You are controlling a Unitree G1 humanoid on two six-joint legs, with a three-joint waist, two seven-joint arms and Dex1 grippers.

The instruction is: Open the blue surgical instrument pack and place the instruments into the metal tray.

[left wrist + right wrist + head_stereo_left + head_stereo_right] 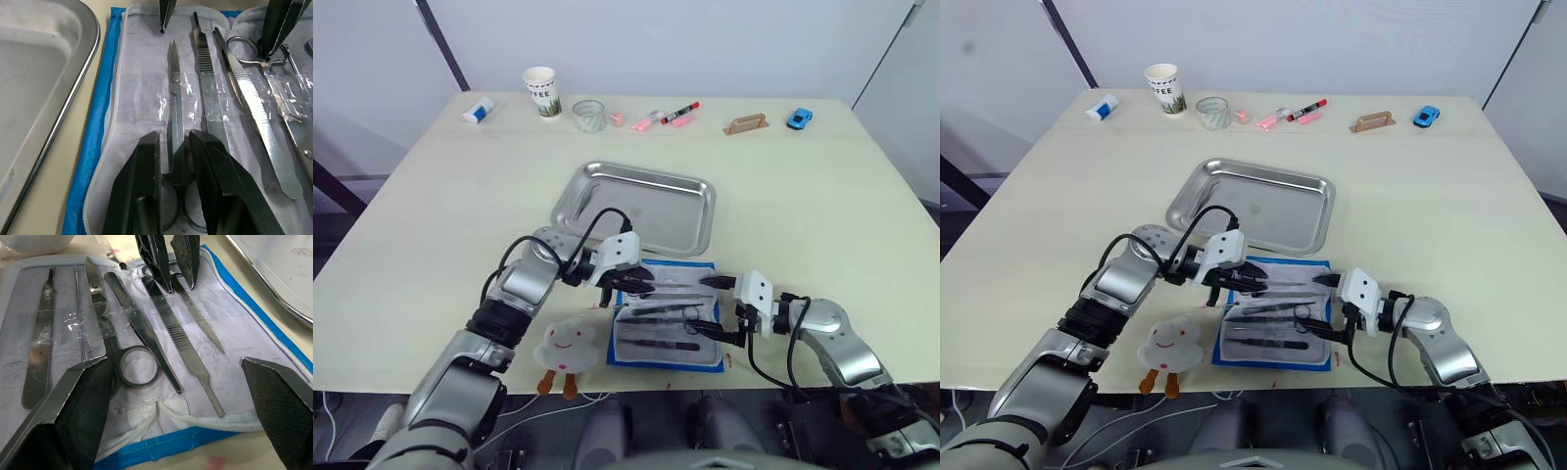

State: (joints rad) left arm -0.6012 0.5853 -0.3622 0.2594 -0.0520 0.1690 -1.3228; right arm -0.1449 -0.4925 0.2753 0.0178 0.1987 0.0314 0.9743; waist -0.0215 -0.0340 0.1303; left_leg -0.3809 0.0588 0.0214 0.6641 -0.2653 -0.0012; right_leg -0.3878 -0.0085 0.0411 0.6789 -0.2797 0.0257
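The blue surgical instrument pack [668, 315] lies unfolded on the bench [822, 215], its pale lining up, just in front of the metal tray [636, 204], which holds nothing. The instruments [146, 333] sit side by side in the lining under clear straps: scissors, forceps and scalpel handles.

The left claw [175, 161] is down over the pack's tray-side edge, its two black fingers [139, 191] slightly parted on either side of a small pair of scissors [177, 127] near the ring handles; whether they press the metal I cannot tell.

The right claw [176, 396] hovers wide open at the pack's opposite end, holding nothing.

A white plush toy [566, 345] lies just beside the pack on the robot's left. Along the far edge stand a paper cup [541, 92], a glass [589, 116], markers [668, 115] and a blue toy car [799, 118].
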